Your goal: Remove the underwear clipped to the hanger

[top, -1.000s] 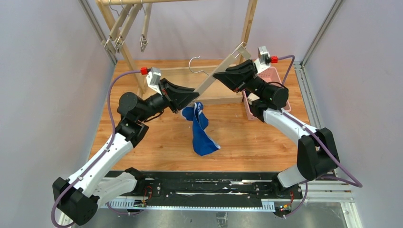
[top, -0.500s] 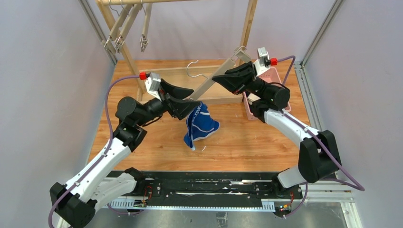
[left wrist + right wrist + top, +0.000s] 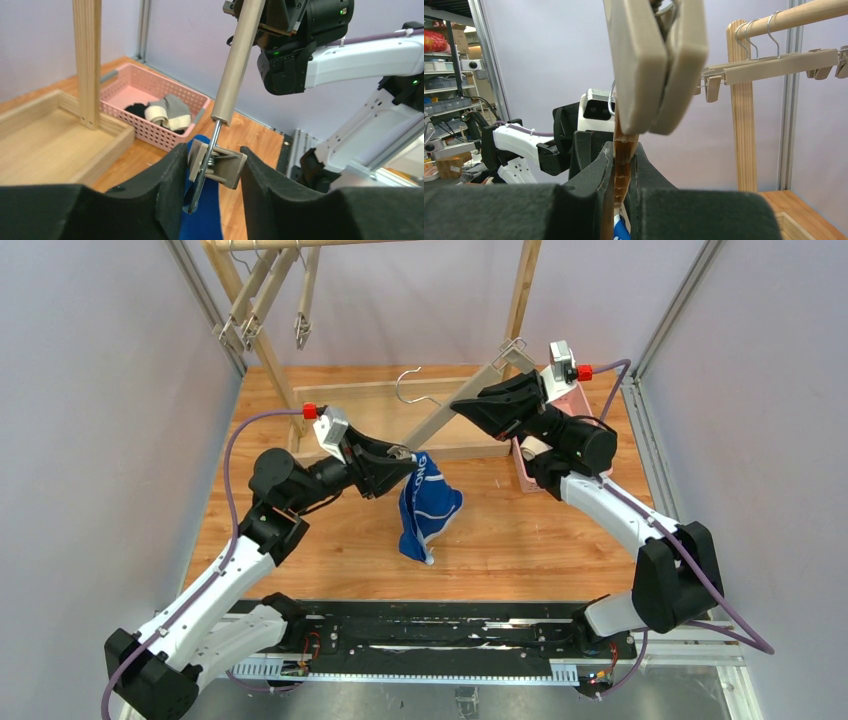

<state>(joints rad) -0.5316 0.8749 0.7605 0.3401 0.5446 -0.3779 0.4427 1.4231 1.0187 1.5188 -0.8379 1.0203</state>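
Presently, the blue briefs are seen hanging above mid-table from the lower clip of a tilted wooden hanger. That clip is squeezed between the jaws of the left gripper. The hanger bar is pinched by the right gripper. Black and grey garments lie in the pink basket, far right.

Arms — white links, blk joints, purple cables, red caps; L claw, R claw blk.

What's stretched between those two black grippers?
A beige clip hanger, seen from the top camera: the right gripper clamps its bar, the left gripper pinches its lower clip, where the blue underwear hangs.
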